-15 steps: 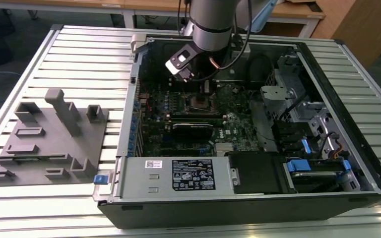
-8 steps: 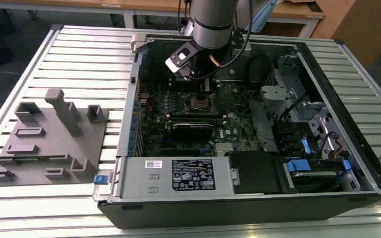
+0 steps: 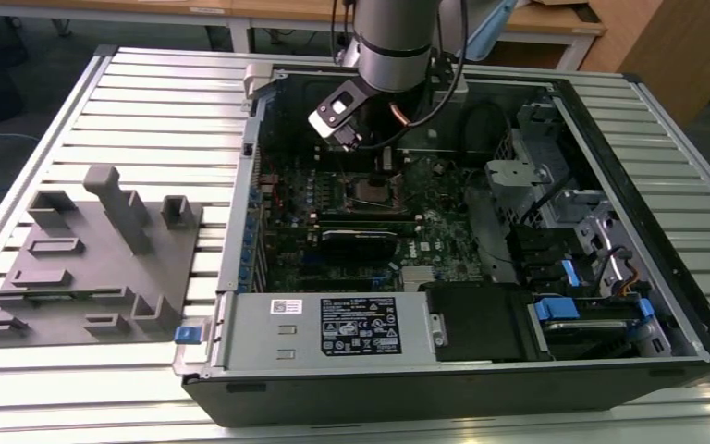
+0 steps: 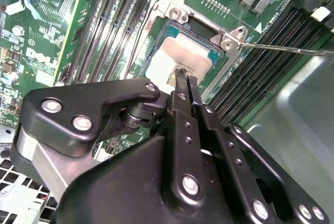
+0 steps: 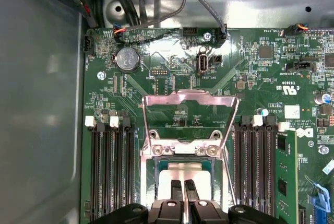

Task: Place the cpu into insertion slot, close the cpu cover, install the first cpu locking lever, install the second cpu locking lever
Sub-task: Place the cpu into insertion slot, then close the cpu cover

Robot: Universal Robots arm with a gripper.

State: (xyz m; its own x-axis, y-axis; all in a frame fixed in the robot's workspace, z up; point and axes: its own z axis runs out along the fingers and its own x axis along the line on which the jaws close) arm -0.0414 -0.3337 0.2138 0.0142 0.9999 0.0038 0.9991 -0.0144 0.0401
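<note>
Standing on a ribbed metal table (image 3: 145, 102), an open computer case (image 3: 454, 393) lies on its side. A grey fixture block (image 3: 84, 259) sits well apart toward the exterior view's left. Wooden desks (image 3: 553, 23) and dark floor (image 3: 34, 46) lie behind. The arm (image 3: 392, 42) reaches down over the insertion slot (image 3: 368, 190).

Second wrist view: the cpu (image 4: 177, 57) lies flat in the slot, pale silver. The gripper (image 4: 183, 75) has its fingers closed to a narrow gap, tips at the chip's near edge; contact cannot be told. A thin locking lever (image 4: 282, 48) juts off sideways.

First wrist view: the cpu cover (image 5: 190, 97) stands raised over the green motherboard (image 5: 250, 78), memory slots (image 5: 107, 172) on either side.
</note>
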